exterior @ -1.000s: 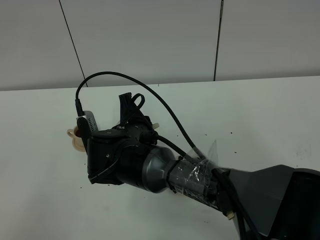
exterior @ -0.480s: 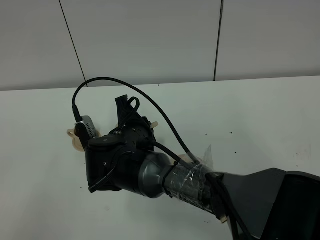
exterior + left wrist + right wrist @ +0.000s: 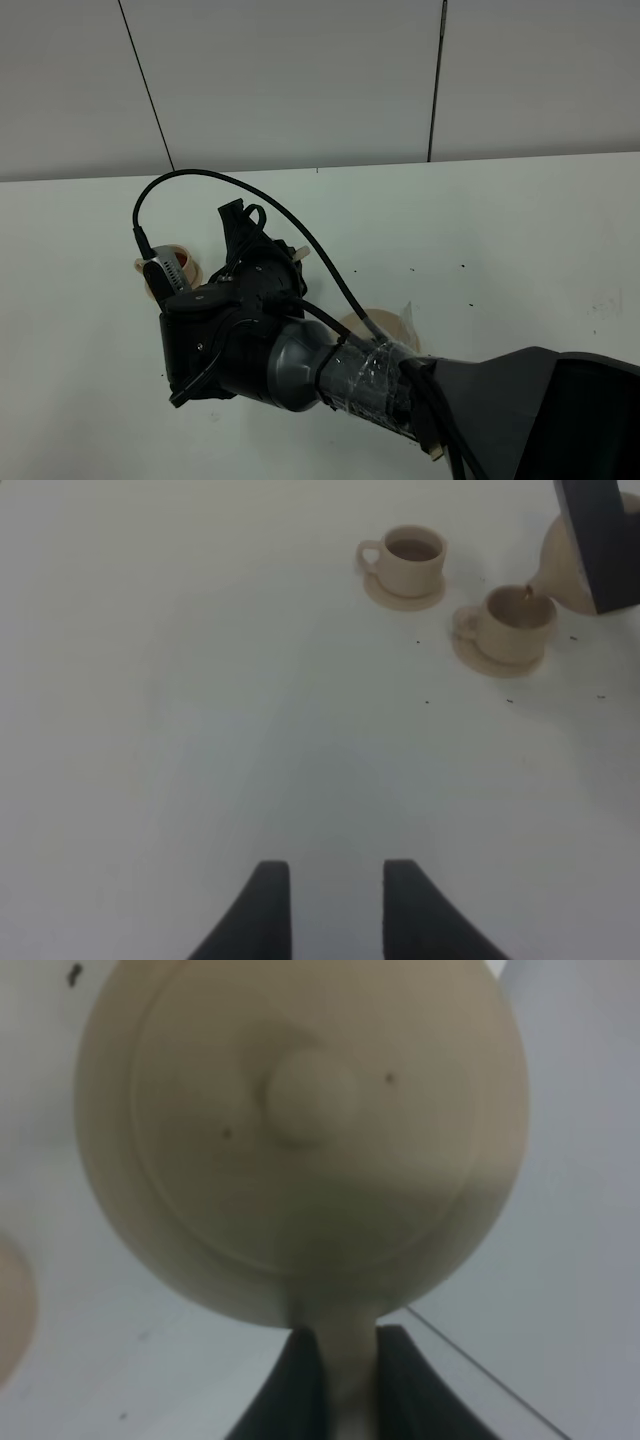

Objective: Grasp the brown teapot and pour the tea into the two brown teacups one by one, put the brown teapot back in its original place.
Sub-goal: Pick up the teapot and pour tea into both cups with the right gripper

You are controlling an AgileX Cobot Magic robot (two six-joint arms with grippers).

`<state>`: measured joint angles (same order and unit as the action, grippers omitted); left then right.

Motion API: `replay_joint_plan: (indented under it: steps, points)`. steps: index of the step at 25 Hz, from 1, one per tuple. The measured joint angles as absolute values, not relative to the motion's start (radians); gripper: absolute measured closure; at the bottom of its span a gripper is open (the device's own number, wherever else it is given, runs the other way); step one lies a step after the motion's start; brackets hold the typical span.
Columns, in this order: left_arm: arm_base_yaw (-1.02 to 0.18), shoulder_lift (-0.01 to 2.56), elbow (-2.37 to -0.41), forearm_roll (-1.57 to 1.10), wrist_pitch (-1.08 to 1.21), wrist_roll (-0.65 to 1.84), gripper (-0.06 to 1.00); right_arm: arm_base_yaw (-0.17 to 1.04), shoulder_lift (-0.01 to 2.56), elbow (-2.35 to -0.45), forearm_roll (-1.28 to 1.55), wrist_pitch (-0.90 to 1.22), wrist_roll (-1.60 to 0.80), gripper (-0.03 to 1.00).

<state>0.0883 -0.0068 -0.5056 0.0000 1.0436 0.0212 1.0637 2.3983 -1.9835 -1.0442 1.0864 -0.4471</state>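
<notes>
The brown teapot [image 3: 300, 1130] fills the right wrist view, lid knob toward the camera. My right gripper [image 3: 343, 1375] is shut on its loop handle. In the left wrist view the teapot [image 3: 565, 570] is tilted, its spout over the nearer of the two brown teacups [image 3: 515, 622], and a thin stream of tea runs into it. The other teacup [image 3: 410, 560] holds dark tea on its small saucer. My left gripper [image 3: 335, 910] hovers low over bare table, open and empty. A wide plain saucer [image 3: 385, 322] shows beside the right arm.
The right arm [image 3: 300, 350] fills the lower middle of the exterior high view, hiding the teapot and most of the cups; only one cup's edge [image 3: 182, 256] peeks out. A white tabletop [image 3: 540, 230] stretches to a grey panelled wall behind.
The right arm has shifted left and lower in the exterior view, uncovering the wide saucer at its right side. The left cup is now less covered by the wrist.
</notes>
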Motion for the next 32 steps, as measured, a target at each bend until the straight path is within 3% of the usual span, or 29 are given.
replay_joint_plan:
  steps: [32]
  points:
    - [0.088,-0.007,-0.506,0.0,1.044,0.022,0.65,1.073,2.414,-1.984,-1.102,1.095,-0.534,0.87]
